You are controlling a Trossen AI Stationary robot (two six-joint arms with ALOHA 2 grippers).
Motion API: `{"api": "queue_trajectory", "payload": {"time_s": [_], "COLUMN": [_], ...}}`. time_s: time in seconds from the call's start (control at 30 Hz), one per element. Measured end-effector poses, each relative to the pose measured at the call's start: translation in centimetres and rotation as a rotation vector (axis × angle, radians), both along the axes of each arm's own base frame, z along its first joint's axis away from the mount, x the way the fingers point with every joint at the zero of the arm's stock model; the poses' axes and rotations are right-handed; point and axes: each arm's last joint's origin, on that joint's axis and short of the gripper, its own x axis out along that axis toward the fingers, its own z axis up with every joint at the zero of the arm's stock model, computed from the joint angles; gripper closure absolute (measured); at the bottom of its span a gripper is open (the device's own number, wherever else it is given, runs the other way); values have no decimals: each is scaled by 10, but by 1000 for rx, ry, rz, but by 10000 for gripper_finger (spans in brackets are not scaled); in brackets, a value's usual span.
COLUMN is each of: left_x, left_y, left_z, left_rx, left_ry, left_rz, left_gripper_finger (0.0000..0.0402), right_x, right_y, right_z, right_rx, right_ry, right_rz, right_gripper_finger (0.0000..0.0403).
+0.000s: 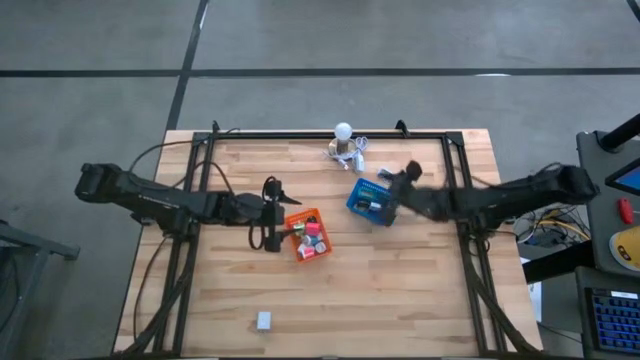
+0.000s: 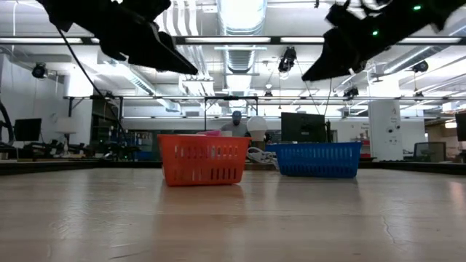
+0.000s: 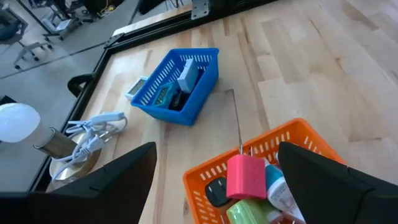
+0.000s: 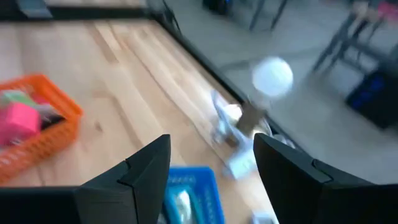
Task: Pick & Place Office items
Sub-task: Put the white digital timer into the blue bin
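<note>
The office items lie in two baskets. The orange basket (image 1: 307, 235) holds a pink block (image 3: 245, 177), a green piece (image 3: 241, 213) and others. The blue basket (image 1: 369, 200) holds a white piece (image 3: 187, 77) and dark ones. One white piece (image 1: 263, 320) lies alone on the table near its front edge. My left gripper (image 3: 217, 149) hovers open just left of the orange basket, above the table. My right gripper (image 4: 211, 142) hovers open above the blue basket's right side. Nothing is between either pair of fingers.
A white bulb with coiled cables (image 1: 345, 140) stands at the table's far edge, behind the blue basket. A small light piece (image 3: 137, 88) lies on the table beside the blue basket. A dark frame (image 1: 200, 150) runs round the table's sides. Bare wood stretches along the near half.
</note>
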Motion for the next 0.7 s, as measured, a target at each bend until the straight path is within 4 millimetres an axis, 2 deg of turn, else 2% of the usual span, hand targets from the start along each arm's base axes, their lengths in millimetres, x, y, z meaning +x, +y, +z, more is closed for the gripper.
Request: {"api": "queue_trajectory", "payload": {"time_s": [0.17,0.27,0.37,0.5,0.7], "left_x": [-2,-2,-2,-2,-2], "left_y": [1,2,2,2,2], "left_z": [-4,-4,-4,-4,-4], "left_rx": [20,22,19,15,12], "left_ry": [-2,-2,-3,-5,-6], "left_rz": [23,34,36,38,40], "left_gripper_finger": [65,65,65,65,65], "right_x": [0,2,3,11,27], "right_y": [-25,-43,-60,-76,-101], "right_z": [23,30,30,23,11], "right_rx": [114,231,323,353,369], "right_ry": [75,179,328,524,684], "right_rz": [31,55,41,29,54], "right_gripper_finger": [177,177,174,156,120]}}
